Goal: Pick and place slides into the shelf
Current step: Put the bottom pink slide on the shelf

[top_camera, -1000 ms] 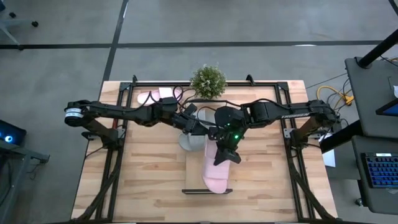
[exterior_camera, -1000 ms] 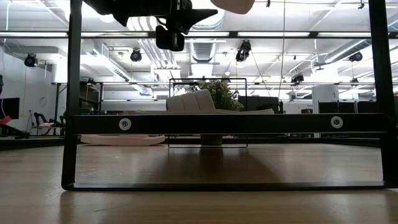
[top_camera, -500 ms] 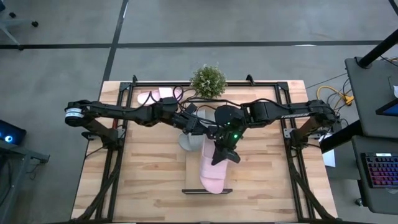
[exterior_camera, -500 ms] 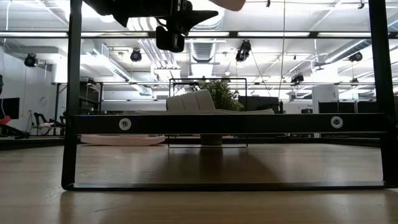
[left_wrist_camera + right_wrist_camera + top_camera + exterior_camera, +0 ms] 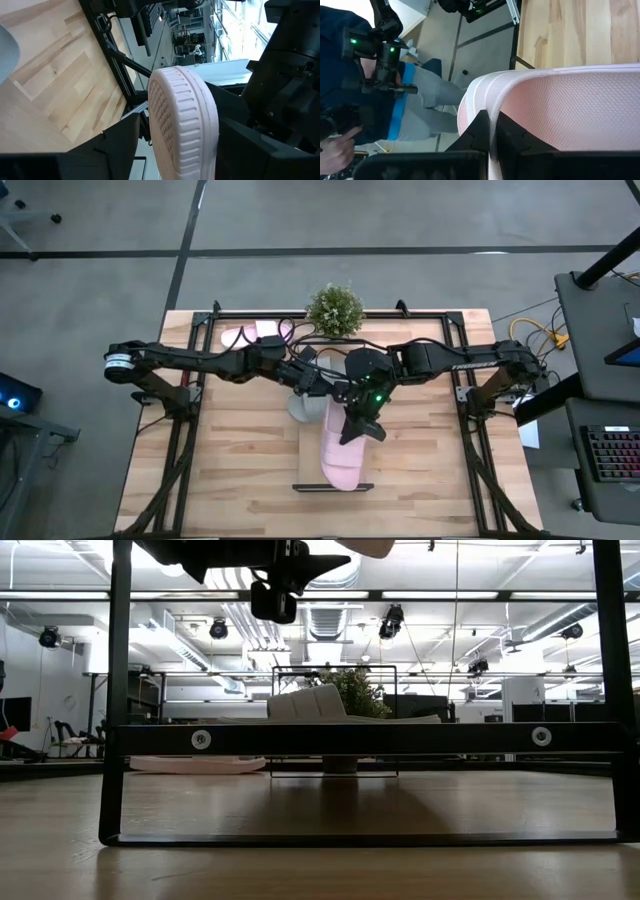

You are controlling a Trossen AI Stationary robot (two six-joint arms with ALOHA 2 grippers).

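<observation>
Your right gripper [image 5: 362, 427] is clamped on the pink slide [image 5: 343, 450] above the shelf [image 5: 306, 450], while your left gripper [image 5: 335, 388] stands wide beside its heel.

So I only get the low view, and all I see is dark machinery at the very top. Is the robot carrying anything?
Observer: Yes. From above, the right gripper holds a pale pink slide over the shelf.
Operator: How is it gripping it?
Observer: Its wrist view shows the fingers pinched shut on the edge of the strap.
Operator: And the other arm?
Observer: The left gripper is open, with one finger on each side of that same slide's end, facing its ribbed sole.
</observation>
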